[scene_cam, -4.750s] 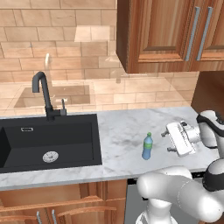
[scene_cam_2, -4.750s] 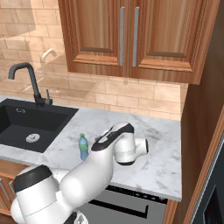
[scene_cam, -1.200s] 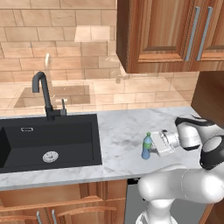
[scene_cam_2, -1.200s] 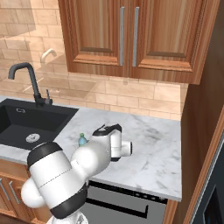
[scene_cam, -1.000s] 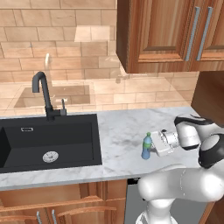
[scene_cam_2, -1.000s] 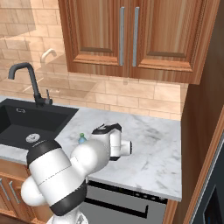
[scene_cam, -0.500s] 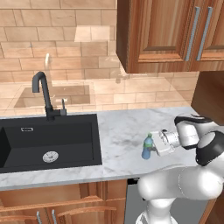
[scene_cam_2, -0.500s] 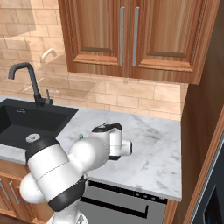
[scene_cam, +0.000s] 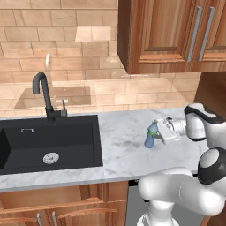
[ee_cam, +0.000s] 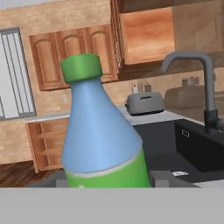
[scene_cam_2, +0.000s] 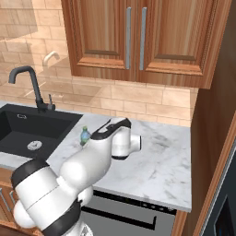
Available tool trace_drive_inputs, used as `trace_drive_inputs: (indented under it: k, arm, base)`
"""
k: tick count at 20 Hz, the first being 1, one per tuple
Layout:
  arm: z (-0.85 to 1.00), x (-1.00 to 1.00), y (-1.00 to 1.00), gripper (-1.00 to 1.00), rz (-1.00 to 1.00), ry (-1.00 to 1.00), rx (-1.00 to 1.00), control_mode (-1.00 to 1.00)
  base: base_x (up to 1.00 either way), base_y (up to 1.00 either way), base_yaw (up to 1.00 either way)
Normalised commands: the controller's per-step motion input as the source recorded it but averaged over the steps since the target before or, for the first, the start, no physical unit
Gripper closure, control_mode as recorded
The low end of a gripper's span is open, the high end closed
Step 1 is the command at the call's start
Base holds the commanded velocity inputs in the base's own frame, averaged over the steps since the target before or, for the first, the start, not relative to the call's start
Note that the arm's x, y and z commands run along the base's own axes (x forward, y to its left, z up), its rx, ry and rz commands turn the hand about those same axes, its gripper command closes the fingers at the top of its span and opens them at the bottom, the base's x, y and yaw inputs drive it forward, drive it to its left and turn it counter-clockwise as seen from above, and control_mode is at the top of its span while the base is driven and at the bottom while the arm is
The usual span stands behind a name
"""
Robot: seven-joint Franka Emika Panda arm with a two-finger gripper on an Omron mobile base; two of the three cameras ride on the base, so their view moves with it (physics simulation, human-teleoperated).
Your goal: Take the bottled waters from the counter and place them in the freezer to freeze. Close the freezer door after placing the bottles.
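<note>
A pale blue water bottle [scene_cam: 151, 137] with a green cap is in my gripper [scene_cam: 157, 133], which is shut on its lower body. It hangs a little tilted just above the white marble counter [scene_cam: 121, 152], right of the black sink [scene_cam: 44, 141]. Up close, the bottle [ee_cam: 103, 135] stands between the two dark fingertips [ee_cam: 164, 179], with its green label at the bottom. From the right side, the bottle's cap [scene_cam_2: 84, 131] peeks out beside my white arm. The freezer [scene_cam_2: 226, 207] is a dark strip at the far lower right; I cannot tell how its door stands.
A black faucet [scene_cam: 44, 95] rises behind the sink. Wooden wall cabinets [scene_cam_2: 133, 37] hang over the counter, and a tall wooden panel [scene_cam_2: 212, 115] bounds its right end. A toaster [ee_cam: 144, 103] stands on a far counter.
The jaws have closed on the pale blue bottle. The bottle has risen slightly off the counter and tilted with the hand.
</note>
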Motion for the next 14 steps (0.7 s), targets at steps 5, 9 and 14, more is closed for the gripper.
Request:
trace_drive_inputs:
  k: [5,9,14]
  arm:
    - [1.0,0.0,0.32,1.0,-0.13,0.02,0.01,-1.0]
    - [0.97,-0.02,0.56,1.0,-0.16,0.01,0.02,-1.0]
    - [0.25,-0.13,0.27,1.0,-0.11,0.03,0.01,1.0]
  base:
    - [0.0,0.0,0.0]
    - [0.0,0.0,0.0]
    - [-0.38,0.41,-0.28]
